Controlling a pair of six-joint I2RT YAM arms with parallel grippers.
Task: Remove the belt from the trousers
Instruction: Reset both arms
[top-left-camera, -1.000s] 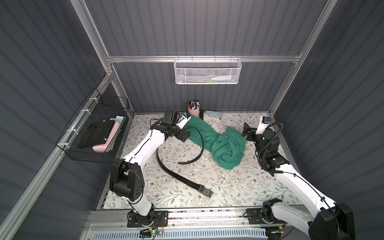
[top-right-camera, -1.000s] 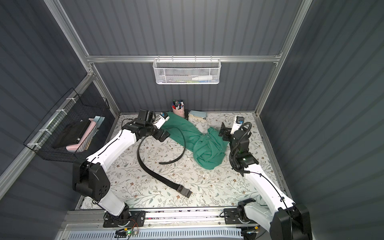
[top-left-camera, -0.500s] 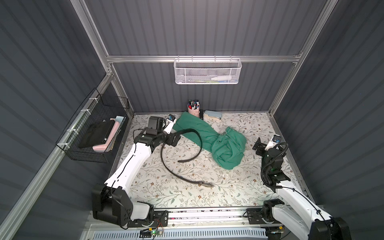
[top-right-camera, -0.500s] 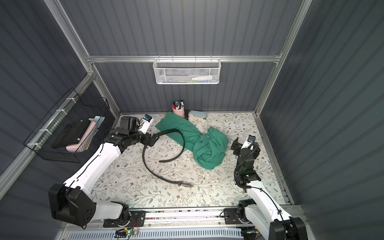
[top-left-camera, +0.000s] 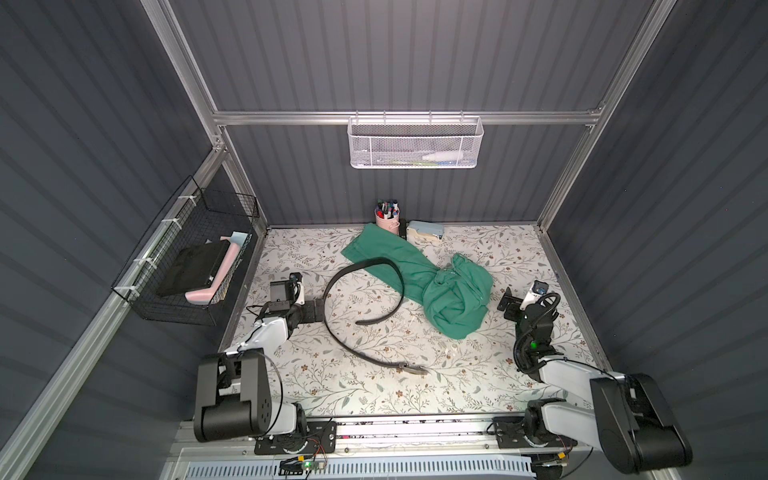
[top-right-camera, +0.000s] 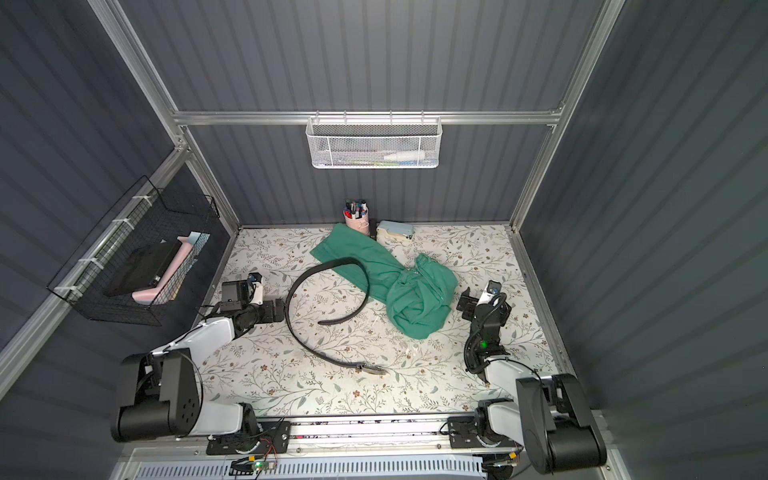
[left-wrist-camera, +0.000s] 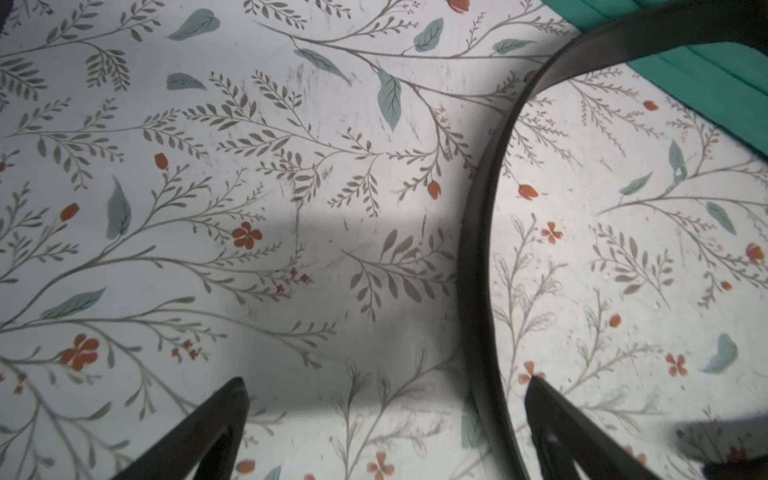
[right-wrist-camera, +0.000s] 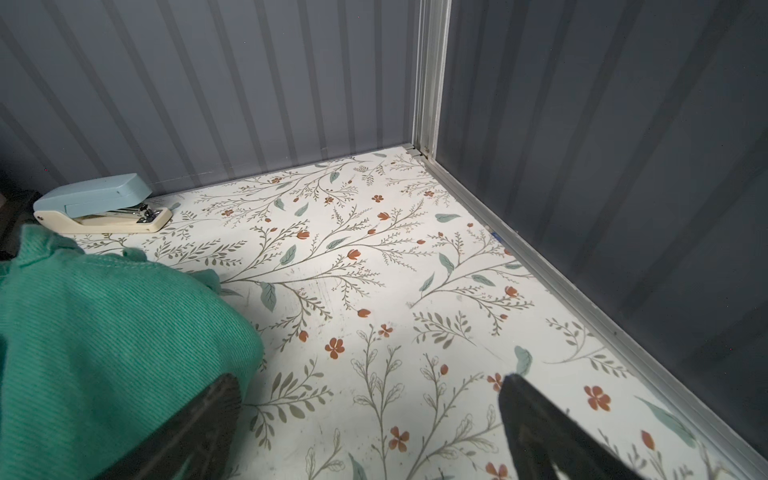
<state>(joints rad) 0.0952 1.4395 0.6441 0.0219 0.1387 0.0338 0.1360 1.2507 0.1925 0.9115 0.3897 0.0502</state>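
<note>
Floral-print table (top-left-camera: 498, 257) carries soft green woven trousers (top-left-camera: 415, 274), one leg flat, rest bunched in a lump. Smooth black belt (top-left-camera: 374, 261) curls in an open loop across that leg onto the table. Left gripper (left-wrist-camera: 385, 382) spread wide, strap running unclamped between its fingers; right gripper (right-wrist-camera: 370, 380) spread wide, empty, beside the lump.

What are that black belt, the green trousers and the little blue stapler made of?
The belt looks like leather or imitation leather: smooth, matte black, holding a stiff curve. Its buckle looks like dull metal. The trousers are soft woven cloth, perhaps cotton: fine ribs show and it crumples. The stapler seems smooth plastic with shiny metal inside.
</note>
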